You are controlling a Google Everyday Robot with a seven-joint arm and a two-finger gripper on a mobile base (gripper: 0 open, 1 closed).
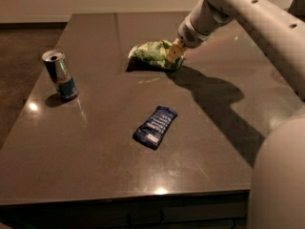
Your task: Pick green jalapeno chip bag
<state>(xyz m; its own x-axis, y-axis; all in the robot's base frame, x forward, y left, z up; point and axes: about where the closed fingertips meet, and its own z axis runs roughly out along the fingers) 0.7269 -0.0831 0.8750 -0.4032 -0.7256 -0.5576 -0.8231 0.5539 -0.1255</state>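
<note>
Hand [174, 54]: low over far middle of bench [95, 147], against right end of green jalapeno chip bag [151, 55]; spread or pinching, cannot tell.
Bag axis: long side runs left-right; bulk lies left of hand.
Bench: dark, glossy, flat.
Others: can [59, 74] at left, blue wrapper [155, 127] nearer; both well apart from bag.
Room: dim floor at left, pale wall behind.

Gripper [172, 56] on right end of chip bag [148, 55]; can [59, 74] far left of it, wrapper [155, 126] in front, all on table [95, 171].
</note>
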